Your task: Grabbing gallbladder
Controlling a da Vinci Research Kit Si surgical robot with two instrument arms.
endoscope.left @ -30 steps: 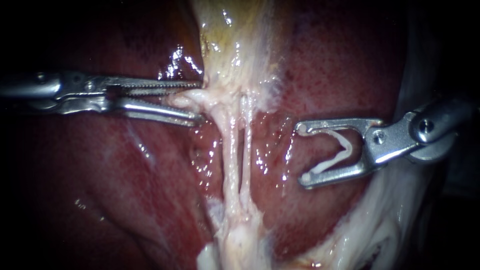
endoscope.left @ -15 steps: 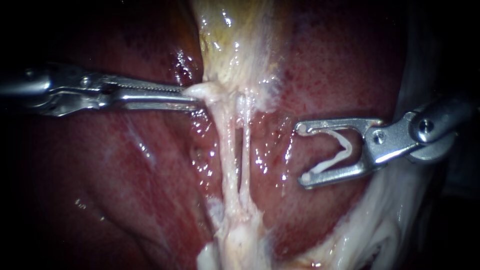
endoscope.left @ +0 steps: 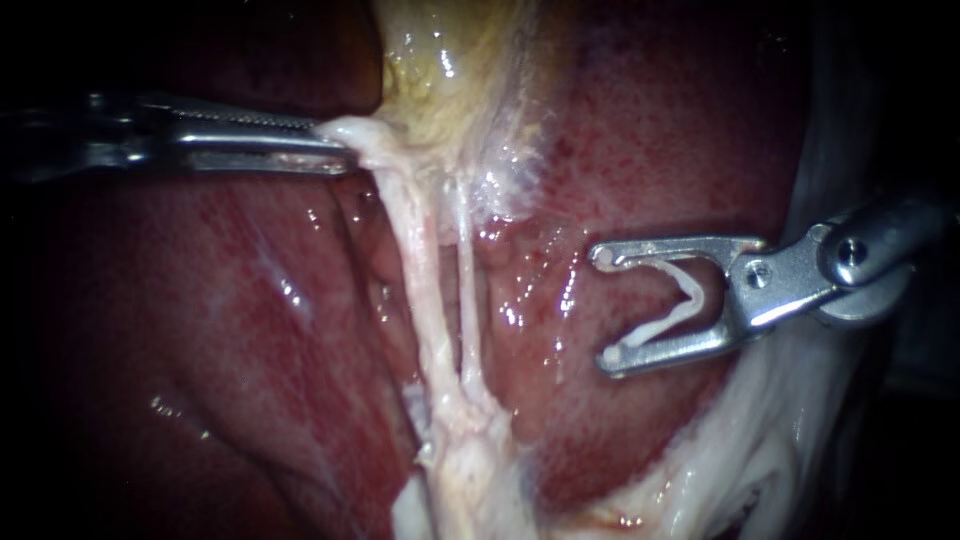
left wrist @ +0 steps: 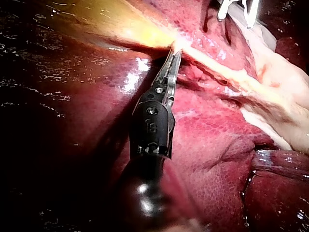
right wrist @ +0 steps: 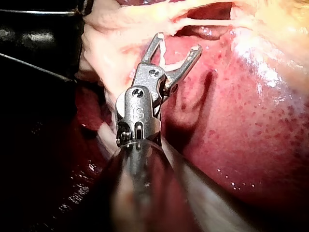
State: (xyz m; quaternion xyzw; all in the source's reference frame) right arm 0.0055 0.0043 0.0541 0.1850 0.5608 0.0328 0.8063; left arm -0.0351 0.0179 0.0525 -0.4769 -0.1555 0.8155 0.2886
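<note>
my left instrument (endoscope.left: 338,150) has its jaws closed on a pale tag of tissue at the lower end of the gallbladder (endoscope.left: 450,70), just where the yellowish sac narrows. one jaw lies above the tag and one below, both pressing on it. the pinched tissue is drawn out sideways toward my shaft. from that spot two pale tubes run down side by side, the thicker tube (endoscope.left: 415,270) nearer my jaws and the thinner tube (endoscope.left: 465,300) just beside it, with a slim gap between them. they meet in whitish tissue lower down. the glossy red liver (endoscope.left: 240,330) lies behind and to both sides. my right instrument (endoscope.left: 604,306) sits apart from the tubes, over the liver. its jaws stand wide with a white clip (endoscope.left: 690,300) seated between them, a leg against each jaw.
</note>
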